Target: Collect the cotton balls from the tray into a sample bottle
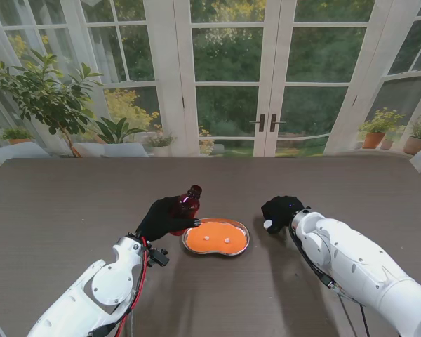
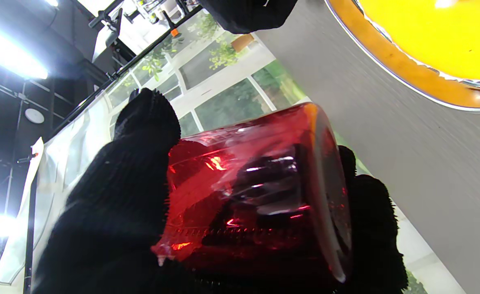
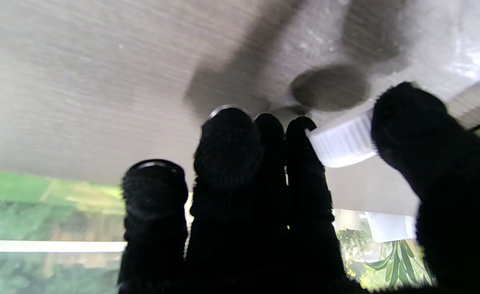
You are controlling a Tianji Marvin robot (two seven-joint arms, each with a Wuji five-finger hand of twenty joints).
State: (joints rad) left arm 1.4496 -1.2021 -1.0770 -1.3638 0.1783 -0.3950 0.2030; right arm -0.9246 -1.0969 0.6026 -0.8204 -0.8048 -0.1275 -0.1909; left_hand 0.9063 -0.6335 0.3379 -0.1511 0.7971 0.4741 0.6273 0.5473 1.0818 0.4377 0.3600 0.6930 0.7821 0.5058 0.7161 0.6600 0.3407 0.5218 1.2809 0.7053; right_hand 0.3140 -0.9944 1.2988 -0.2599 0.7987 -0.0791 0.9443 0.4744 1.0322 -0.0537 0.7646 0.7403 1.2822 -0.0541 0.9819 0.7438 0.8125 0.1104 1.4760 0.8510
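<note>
The fingers (image 2: 142,134) of the left hand (image 1: 163,217) are clenched around the body of the red sample bottle (image 1: 184,208), which is held tilted just left of the tray (image 1: 216,236), neck farther from me and long axis leaning toward the tray; the bottle appears rigid, light and smooth, so a mid-body wrap is judged best. A white cap (image 3: 342,141) is pinched in the right hand (image 1: 281,209) over the worktop (image 1: 70,210). Two cotton balls (image 1: 226,240), judged soft and nearly weightless, lie in the tray and are best nipped lightly by fingertips.
</note>
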